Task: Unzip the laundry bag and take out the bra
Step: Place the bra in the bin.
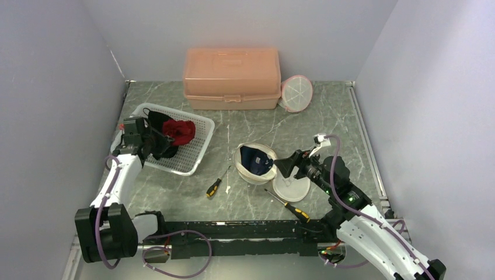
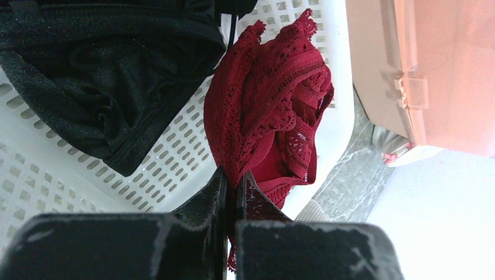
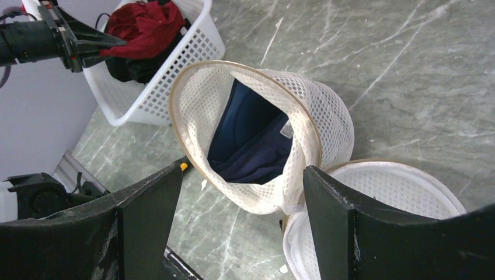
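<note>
Open mesh bag (image 3: 327,116) just ahead of the spread right gripper (image 3: 242,175), its navy bra (image 3: 245,140) likely light and limp, best pinched at the exposed edge; left gripper (image 2: 230,186), pressed together, pinches a red bra (image 2: 268,111) ahead of it in the basket (image 2: 46,169).

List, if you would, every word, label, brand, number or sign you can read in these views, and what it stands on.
None legible in any view.
Too small to read: the print on the small white fabric tag on the dark navy garment inside the white mesh laundry bag.
No label shows on the translucent peach plastic box.
</note>
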Available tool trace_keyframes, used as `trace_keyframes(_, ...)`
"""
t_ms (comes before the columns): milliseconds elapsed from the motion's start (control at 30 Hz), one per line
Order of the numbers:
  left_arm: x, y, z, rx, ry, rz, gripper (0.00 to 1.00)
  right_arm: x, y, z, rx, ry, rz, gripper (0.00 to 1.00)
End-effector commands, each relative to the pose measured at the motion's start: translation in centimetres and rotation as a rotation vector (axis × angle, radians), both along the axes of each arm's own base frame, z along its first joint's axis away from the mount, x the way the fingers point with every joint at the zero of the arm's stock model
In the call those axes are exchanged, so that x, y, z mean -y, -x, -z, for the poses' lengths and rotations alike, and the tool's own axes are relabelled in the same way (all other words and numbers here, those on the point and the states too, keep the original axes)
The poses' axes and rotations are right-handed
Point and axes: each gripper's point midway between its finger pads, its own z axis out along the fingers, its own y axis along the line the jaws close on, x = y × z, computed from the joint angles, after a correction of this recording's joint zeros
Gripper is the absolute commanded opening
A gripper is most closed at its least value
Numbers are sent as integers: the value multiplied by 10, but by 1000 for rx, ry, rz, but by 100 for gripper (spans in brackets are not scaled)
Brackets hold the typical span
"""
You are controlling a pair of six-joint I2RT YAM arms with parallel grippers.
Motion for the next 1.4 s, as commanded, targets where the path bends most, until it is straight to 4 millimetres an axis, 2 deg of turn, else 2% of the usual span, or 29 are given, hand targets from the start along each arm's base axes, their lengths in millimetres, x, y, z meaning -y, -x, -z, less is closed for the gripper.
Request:
trace_keyframes(0,1,-10,2,62,-17,15,3,-5,-2,0,11,-13,-20,80)
trace_keyframes(200,7,-6,22,19,-30,27,3,-7,-4,3,-1,-4,-21,79)
trace_keyframes(400,12,8,46,-56,-24,22,4,-6,-5,2,0,2,-14,79)
trace_keyframes(500,10,17,54,-97,-31,13,25,-5,-5,3,-3,3,-9,79)
trace_keyframes(567,10,19,53,-94,-32,13,39,-4,-5,3,-4,8,-5,79)
trace_keyframes(633,9,21,46,-82,-39,15,51,-3,-6,3,-4,18,1,80)
trace_keyframes(733,9,22,33,-59,-50,26,60,0,-7,0,4,34,10,80)
trace_keyframes(900,9,24,1,5,-69,30,66,4,-8,-7,28,45,26,80)
trace_keyframes(1067,7,27,-38,86,-120,46,74,6,-10,-10,34,58,36,81)
trace_keyframes(1167,14,26,-65,147,-173,96,78,6,-11,-9,32,58,42,81)
trace_keyframes(1267,47,26,-83,190,-282,244,78,5,-14,-5,11,65,46,80)
trace_keyframes(1367,101,30,-82,172,-371,454,77,2,-19,5,-32,99,45,79)
